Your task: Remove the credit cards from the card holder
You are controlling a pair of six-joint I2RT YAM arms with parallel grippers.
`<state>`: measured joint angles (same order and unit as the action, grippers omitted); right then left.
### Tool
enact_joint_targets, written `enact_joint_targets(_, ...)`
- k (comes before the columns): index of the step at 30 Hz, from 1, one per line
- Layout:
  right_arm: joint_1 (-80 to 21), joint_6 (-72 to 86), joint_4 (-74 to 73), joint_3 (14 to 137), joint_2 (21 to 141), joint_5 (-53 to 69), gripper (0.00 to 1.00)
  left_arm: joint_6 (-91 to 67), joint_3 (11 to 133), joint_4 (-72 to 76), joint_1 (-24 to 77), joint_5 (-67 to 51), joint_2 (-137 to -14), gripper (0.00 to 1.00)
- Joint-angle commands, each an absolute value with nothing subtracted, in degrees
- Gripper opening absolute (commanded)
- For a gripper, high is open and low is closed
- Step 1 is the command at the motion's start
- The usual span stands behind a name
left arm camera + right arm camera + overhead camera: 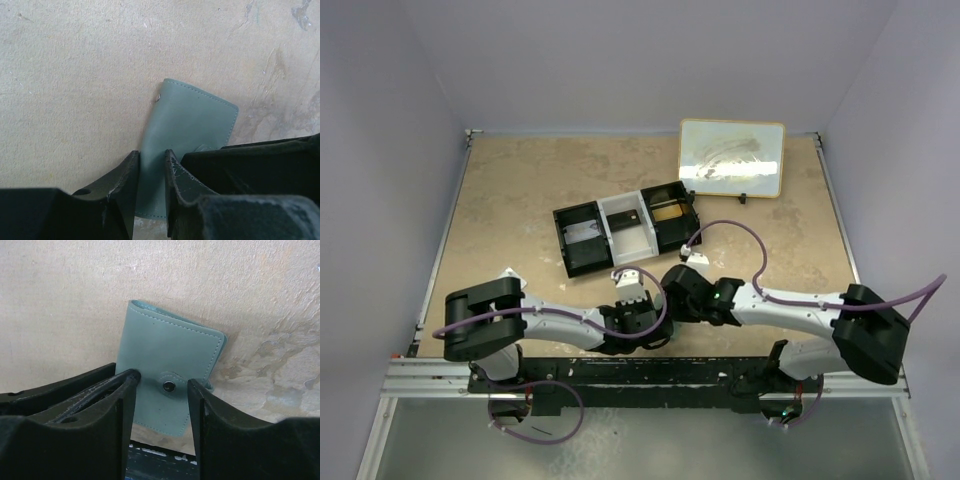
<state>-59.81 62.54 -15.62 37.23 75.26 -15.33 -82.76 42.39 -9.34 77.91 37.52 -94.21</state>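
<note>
The card holder (192, 117) is a grey-green wallet lying folded on the tan tabletop, near the front edge. In the left wrist view its left part fills the gap between the jaws of my left gripper (152, 162), which is shut on it. In the right wrist view my right gripper (161, 379) stands open, its fingers either side of the snap tab (169, 385) on the card holder (167, 347). In the top view both grippers meet low at centre and cover the holder. The credit cards are hidden.
A black-and-white three-compartment tray (625, 228) stands behind the grippers, with something flat and tan in its right compartment. A framed white board (731, 157) leans at the back right. The black rail (640, 372) runs along the front edge just below the wallet.
</note>
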Motion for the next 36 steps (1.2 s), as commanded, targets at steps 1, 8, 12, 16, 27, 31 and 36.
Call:
enact_joint_targets(1, -61.0, 66.3, -22.3, 38.7, 78.3, -18.1, 0.51, -80.1, 38.0, -17.2, 77.7, 29.0, -98.3, 0.21)
enact_joint_targets(8, -63.6, 68.1, -27.0, 40.9, 83.0, -19.5, 0.59, -81.0, 37.7, -17.1, 77.7, 30.0, -97.8, 0.21)
enact_joint_targets(12, -64.8, 69.5, -30.8, 42.9, 85.8, -21.3, 0.57, -80.8, 36.0, -14.5, 77.7, 30.0, -96.3, 0.22)
enact_joint_targets(16, -65.0, 69.6, -30.6, 44.4, 88.4, -21.4, 0.54, -80.5, 35.9, -14.0, 77.7, 29.7, -96.9, 0.22)
enact_joint_targets(27, -60.9, 68.1, -23.6, 36.6, 73.8, -16.8, 0.33, -83.0, 35.4, -16.2, 77.6, 29.2, -99.6, 0.22)
enact_joint_targets(31, -57.3, 65.8, -20.2, 31.1, 65.8, -13.8, 0.33, -83.6, 35.0, -16.4, 77.6, 29.0, -100.7, 0.21)
enact_joint_targets(36, -55.6, 64.8, -22.6, 29.2, 62.1, -13.2, 0.37, -83.8, 35.5, -16.8, 77.6, 28.8, -102.8, 0.21)
